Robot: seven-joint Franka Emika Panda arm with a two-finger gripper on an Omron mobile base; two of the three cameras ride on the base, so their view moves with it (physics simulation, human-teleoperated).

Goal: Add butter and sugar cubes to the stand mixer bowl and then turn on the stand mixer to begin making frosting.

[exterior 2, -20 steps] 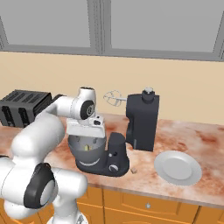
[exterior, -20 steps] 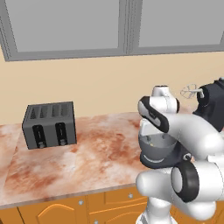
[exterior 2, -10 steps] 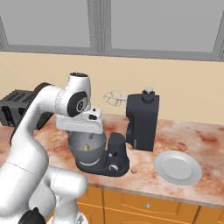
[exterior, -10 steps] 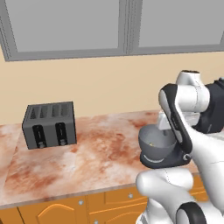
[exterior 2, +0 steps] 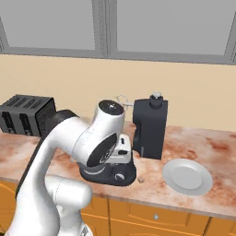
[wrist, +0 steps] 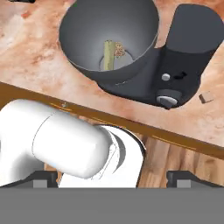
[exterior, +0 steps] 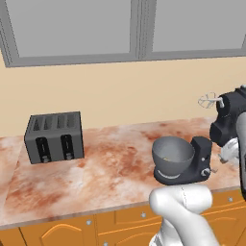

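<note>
The end effector (wrist: 112, 177) is released, its two dark fingertips (wrist: 43, 178) standing wide apart at the bottom of the hand view with nothing between them. It hangs off the front edge of the bench (wrist: 26, 48), looking back toward the mixer from the cabinet side.

In the hand view, at about 12 o'clock from the end effector, sits the stand mixer bowl (wrist: 83, 48), a deep grey metal bowl resting on the dark base of the stand mixer (wrist: 183, 52). The butter (wrist: 107, 54), a thin pale yellow-olive stick, lies on the bowl's floor, and the sugar cubes (wrist: 118, 51) are clustered just beside it at its 3 o'clock, touching or nearly touching it. A small round knob (wrist: 167, 99) shows on the front of the mixer base, at roughly 1 o'clock from the end effector. One loose tan cube (wrist: 206, 97) lies on the bench at the knob's 3 o'clock, close to the base.

In the left base view the bowl (exterior: 173, 156) sits at 9 o'clock of the mixer's column (exterior: 202, 151), with the mixer head (exterior: 230, 120) tilted up and its wire whisk (exterior: 208, 100) raised. A dark four-slot toaster (exterior: 54, 137) stands well apart at the bowl's 9 o'clock. In the right base view a flat white plate (exterior 2: 188, 176) lies at 3 o'clock of the mixer (exterior 2: 150, 126).
</note>
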